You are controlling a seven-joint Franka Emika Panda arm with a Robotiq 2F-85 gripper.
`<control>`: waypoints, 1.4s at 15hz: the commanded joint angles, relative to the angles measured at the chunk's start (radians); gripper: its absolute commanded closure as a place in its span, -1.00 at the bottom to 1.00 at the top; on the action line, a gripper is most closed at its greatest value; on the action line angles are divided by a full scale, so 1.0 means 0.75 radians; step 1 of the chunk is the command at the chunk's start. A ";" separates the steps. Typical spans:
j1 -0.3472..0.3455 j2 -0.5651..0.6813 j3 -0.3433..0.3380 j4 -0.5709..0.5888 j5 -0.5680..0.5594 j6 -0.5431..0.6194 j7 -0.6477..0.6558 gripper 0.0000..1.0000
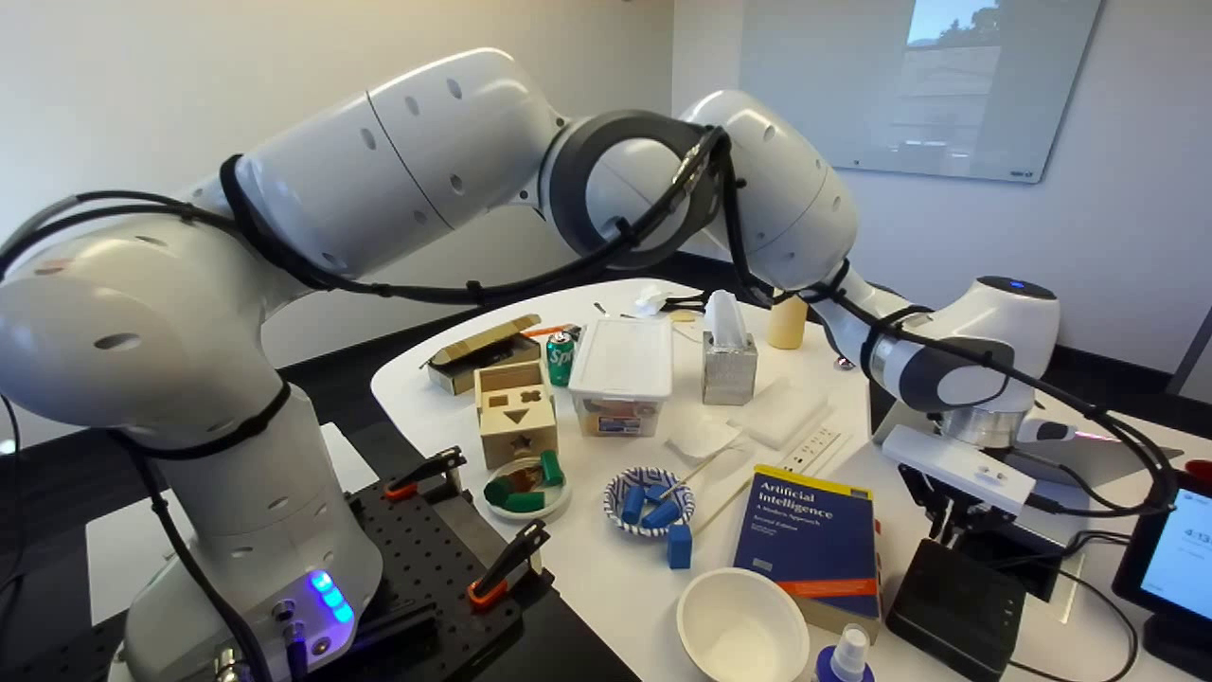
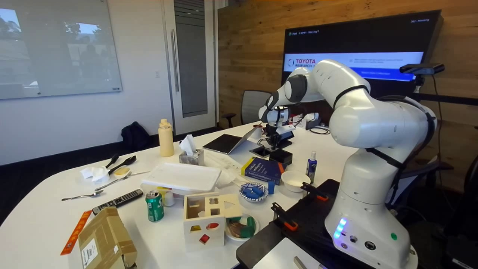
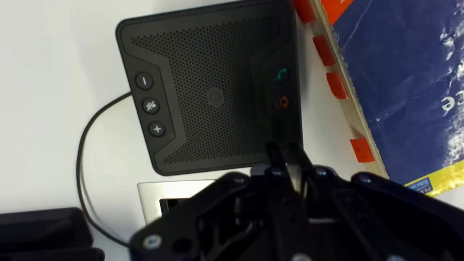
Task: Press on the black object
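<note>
The black object is a small boxy speaker unit lying flat on the white table, and it also shows in an exterior view. In the wrist view the black object shows a perforated top with minus, mute and plus buttons on one side and green and red call buttons on the other. My gripper has its two fingers close together, with a narrow empty gap between them. Its fingertips overlap the lower right corner of the object in that view. Whether they touch it I cannot tell. The gripper also shows in an exterior view.
A dark blue book lies close beside the black object. A white bowl and a spray bottle stand near. A black cable runs from the object. A glowing screen and an open laptop are nearby.
</note>
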 commanded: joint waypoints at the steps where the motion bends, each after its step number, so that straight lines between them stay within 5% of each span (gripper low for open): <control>1: 0.002 0.156 -0.021 0.289 -0.010 -0.163 0.074 1.00; 8: -0.021 0.196 -0.020 0.377 -0.035 -0.253 0.167 1.00; 21: 0.000 0.010 -0.011 0.099 -0.015 -0.208 0.286 1.00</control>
